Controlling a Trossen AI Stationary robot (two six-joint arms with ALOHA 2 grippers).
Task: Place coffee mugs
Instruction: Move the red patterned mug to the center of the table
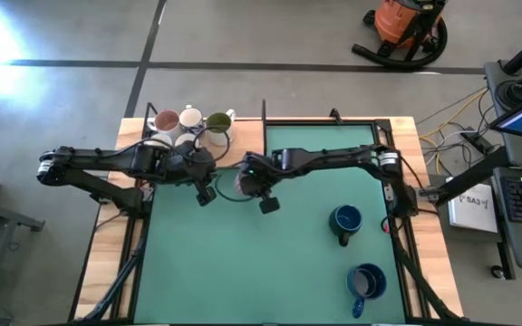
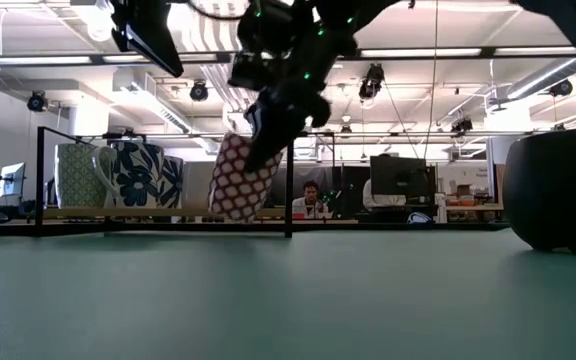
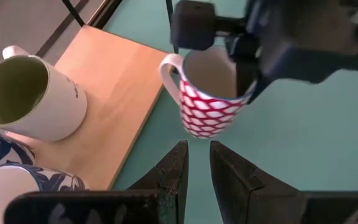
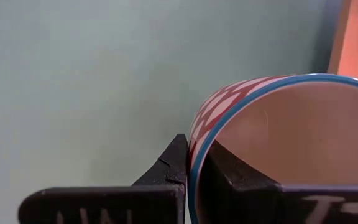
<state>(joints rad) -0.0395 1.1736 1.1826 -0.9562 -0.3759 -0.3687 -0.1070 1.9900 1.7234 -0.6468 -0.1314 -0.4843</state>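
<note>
My right gripper (image 1: 254, 184) is shut on a white mug with a red lattice pattern and a pale pink inside (image 3: 207, 106), held over the far left part of the green mat (image 1: 270, 263). My left gripper (image 3: 197, 152) is empty, its fingers a narrow gap apart, just left of that mug and pointing at it. Several mugs stand on the wooden board at the far left: a pinkish-inside one (image 1: 166, 120), a white one (image 1: 190, 117) and an olive-green one (image 1: 217, 120). Two dark blue mugs (image 1: 345, 220) (image 1: 365, 282) stand on the mat at the right. My right gripper pinches the patterned mug's wall at the rim (image 4: 194, 155), one finger inside the cup (image 4: 229, 171) and one outside (image 4: 169, 165). The fingers come from above, slanting in from the table's right. The mug (image 2: 240, 178) hangs tilted, clear of the mat, its handle (image 3: 166, 65) toward the wooden board.
A thin black frame (image 2: 290, 185) stands along the mat's far and left edges, beside the wooden board (image 3: 117, 106). A blue floral mug (image 3: 17, 174) and an olive-inside mug (image 3: 30, 96) stand close to my left gripper. A person (image 2: 313, 195) sits far behind the table.
</note>
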